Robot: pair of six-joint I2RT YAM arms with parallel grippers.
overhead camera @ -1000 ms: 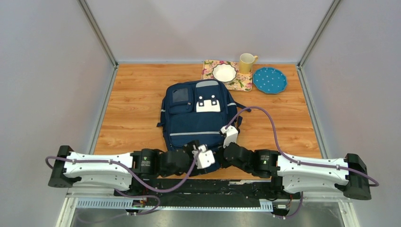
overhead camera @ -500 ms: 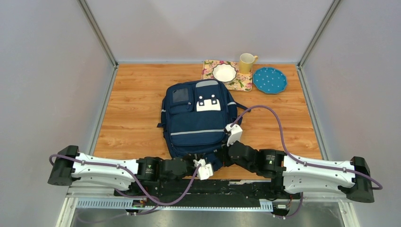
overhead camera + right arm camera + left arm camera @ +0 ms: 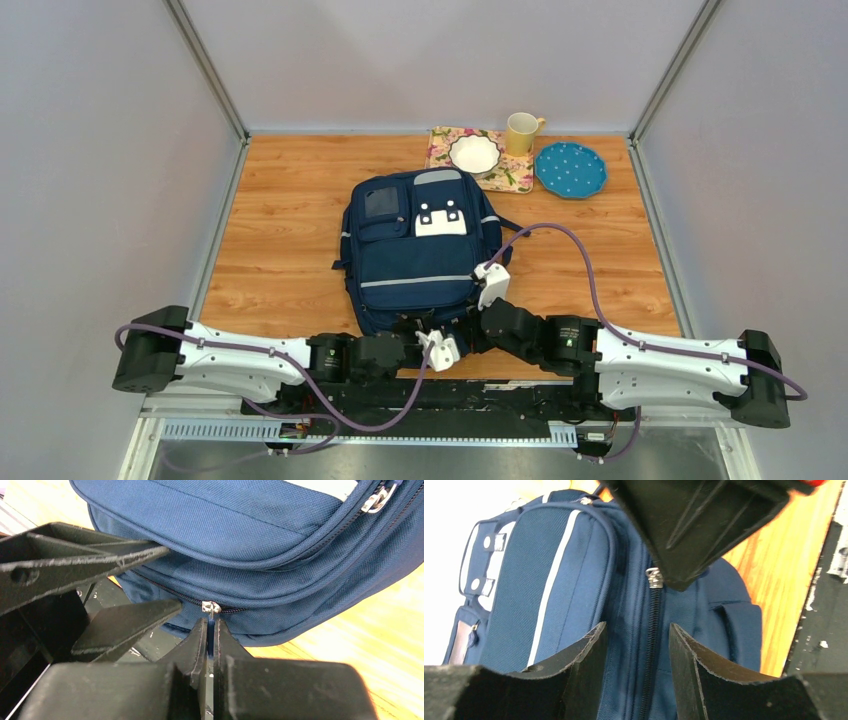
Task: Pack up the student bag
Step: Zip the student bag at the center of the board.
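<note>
Plainly, the student bag point(image 3: 415, 255) lies flat on the worktop point(image 3: 280, 220) with its front pockets facing up, roughly in the middle. Its near end reaches almost to the arm bases, which puts the main zip along that end within reach of both arms. The crockery is grouped right up against the bag's far end, at the far right: a yellow mug point(image 3: 521, 132), a white bowl point(image 3: 474, 153) on a floral mat point(image 3: 510, 178), and a blue dotted plate point(image 3: 570, 169). That leaves the bag free to be worked on.

The right pincer point(image 3: 210, 626) is closed. In the right wrist view its fingers meet just below the silver slider of the zip point(image 3: 211, 607), and a thin blue strip shows between them. I take that strip for the zip pull point(image 3: 210, 630), held so the slider can be drawn along the seam.

The left pincer point(image 3: 636, 635) is about half open with nothing between its fingers. In its own view they stand on either side of the zip line at the near end of the bag. Whether the tips press on the fabric I cannot tell. Judging by the pose, it is there to steady or pinch the cloth beside the zip while the right arm pulls.

No item to be packed shows near the bag, and the compartment looks shut, so opening it appears to be the step in hand
</note>
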